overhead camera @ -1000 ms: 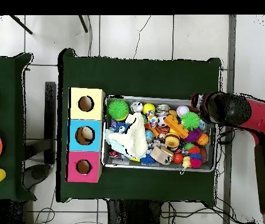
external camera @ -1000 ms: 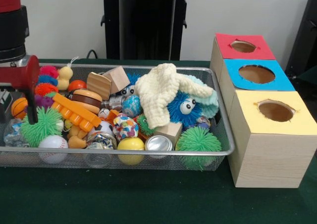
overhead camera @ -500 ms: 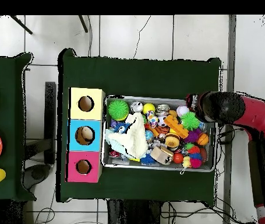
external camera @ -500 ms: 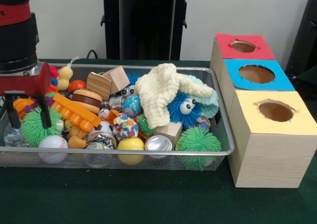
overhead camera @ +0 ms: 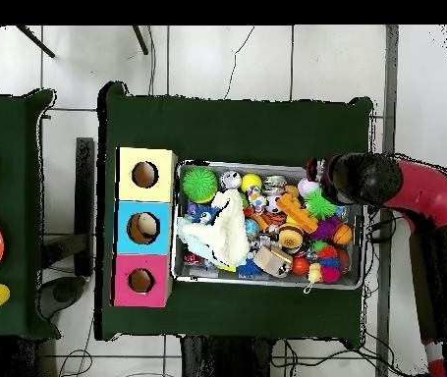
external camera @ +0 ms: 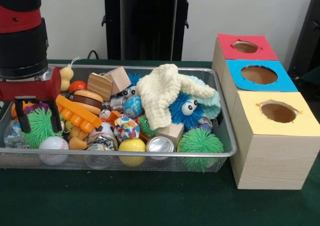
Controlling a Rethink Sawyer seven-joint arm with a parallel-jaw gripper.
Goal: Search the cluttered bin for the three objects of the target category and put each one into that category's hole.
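two black fingers (external camera: 18,117) of the gripper (external camera: 37,117) now straddle the green spiky ball (external camera: 39,127) at the wire bin's (external camera: 150,156) end farthest from the boxes, spread apart and not pinching it; half a second ago they stood a little further toward that end, so the arm has slid along. another green spiky ball (external camera: 200,142) sits at the bin's end nearest the yellow box (external camera: 275,141). the cream cloth (external camera: 162,97) hides part of the blue fuzzy toy (external camera: 186,109).
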